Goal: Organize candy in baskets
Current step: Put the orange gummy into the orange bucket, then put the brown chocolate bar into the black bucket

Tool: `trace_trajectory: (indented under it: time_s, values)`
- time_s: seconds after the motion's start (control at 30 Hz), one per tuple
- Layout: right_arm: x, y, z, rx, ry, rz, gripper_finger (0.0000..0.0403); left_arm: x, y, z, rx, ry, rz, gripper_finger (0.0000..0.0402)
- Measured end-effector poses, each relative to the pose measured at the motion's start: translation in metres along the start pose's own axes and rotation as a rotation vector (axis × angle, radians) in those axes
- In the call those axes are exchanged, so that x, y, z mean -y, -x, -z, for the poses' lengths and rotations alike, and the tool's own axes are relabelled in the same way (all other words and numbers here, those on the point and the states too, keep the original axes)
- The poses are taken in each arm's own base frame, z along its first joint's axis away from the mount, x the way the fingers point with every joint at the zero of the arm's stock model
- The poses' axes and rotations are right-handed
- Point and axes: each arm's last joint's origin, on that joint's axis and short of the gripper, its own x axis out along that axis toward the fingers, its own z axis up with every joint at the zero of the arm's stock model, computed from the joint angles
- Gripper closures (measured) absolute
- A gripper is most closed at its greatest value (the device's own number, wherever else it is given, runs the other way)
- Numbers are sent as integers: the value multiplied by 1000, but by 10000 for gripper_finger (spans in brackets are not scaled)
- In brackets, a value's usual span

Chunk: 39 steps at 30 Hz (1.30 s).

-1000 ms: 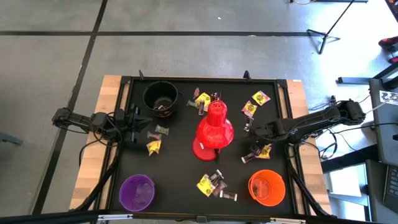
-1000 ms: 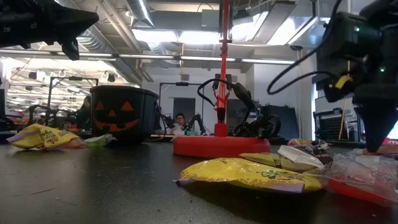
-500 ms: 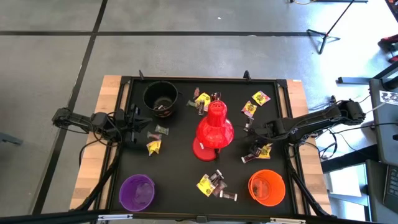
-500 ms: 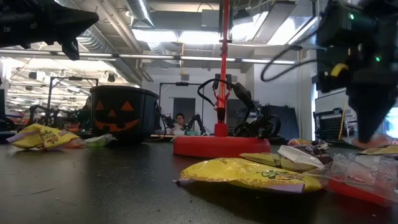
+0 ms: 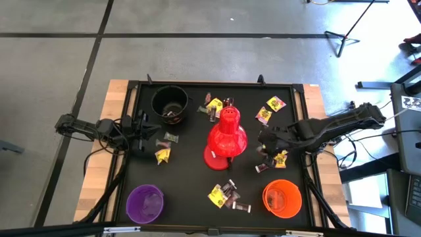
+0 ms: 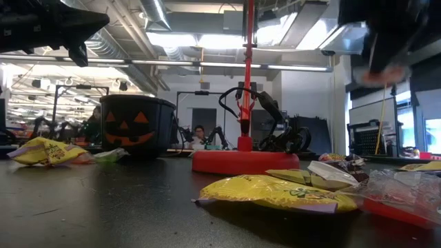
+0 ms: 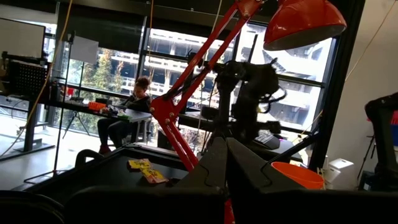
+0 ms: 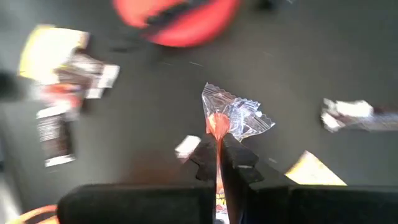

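The candy lies scattered on the black table: yellow packs [image 5: 162, 155] [image 5: 217, 195] [image 5: 275, 103] and several dark ones [image 5: 262, 168]. The black bucket [image 5: 169, 102] stands far left, the purple bucket [image 5: 145, 203] near left and the orange bucket [image 5: 282, 198] near right. My right gripper [image 5: 265, 146] hangs above the table, right of the red lamp, shut on a clear-wrapped orange-red candy [image 8: 231, 115]. In the low view the candy shows as an orange blur [image 6: 384, 73] high up. My left gripper [image 5: 148, 135] waits shut at the left edge, between the black bucket and a yellow pack. My right gripper [image 8: 219, 149] pinches the clear-wrapped candy between its two fingertips at the wrapper's end [image 8: 217, 129] beside the orange-red sweet. The fingers come from above, pointing down. The candy is lifted clear of the table, and the crinkled rest of the wrapper sticks out beyond the fingertips.
The red desk lamp [image 5: 227, 138] stands mid-table on its round base [image 6: 244, 161], close to my right gripper's left. More candy lies below the gripper: a yellow pack [image 5: 281, 158] and a silvery piece [image 8: 360, 115]. A raised rim [image 5: 217, 84] frames the table.
My right gripper has risen from the table top by the yellow pack, carrying the clear-wrapped candy up with it, and shifted a little toward the lamp. In the low view it has climbed from table height to the picture's top. The other candy has stayed in place.
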Motion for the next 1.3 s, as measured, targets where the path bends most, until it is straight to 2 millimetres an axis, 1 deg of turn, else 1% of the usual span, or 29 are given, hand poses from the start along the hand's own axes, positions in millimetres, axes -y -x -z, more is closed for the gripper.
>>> trace_trajectory:
  time_s: [0.13, 0.23, 0.33, 0.63, 0.87, 0.93, 1.03, 1.17, 1.3]
  values:
    - [-29, 16, 7, 35, 106, -111, 397, 0, 0, 0, 0, 0, 0, 401]
    - [-48, 23, 19, 41, 165, -190, 397, 0, 0, 0, 0, 0, 0, 401]
    - [-61, 27, 33, 17, 174, -241, 397, 0, 0, 0, 0, 0, 0, 401]
    - [-80, 36, 70, -87, 48, -293, 396, 0, 0, 0, 1, 1, 0, 401]
    - [-86, 41, 82, -32, -9, -275, 389, 0, 0, 0, 0, 0, 0, 401]
    - [-88, 40, 84, -38, -12, -279, 380, 0, 0, 0, 0, 0, 0, 401]
    - [-92, 36, 85, -49, -20, -281, 353, 0, 0, 0, 0, 0, 0, 401]
    - [-98, 26, 86, -81, -10, -266, 299, 0, 0, 0, 0, 0, 0, 401]
    - [-99, 15, 85, -92, 40, -198, 252, 0, 0, 0, 0, 0, 0, 401]
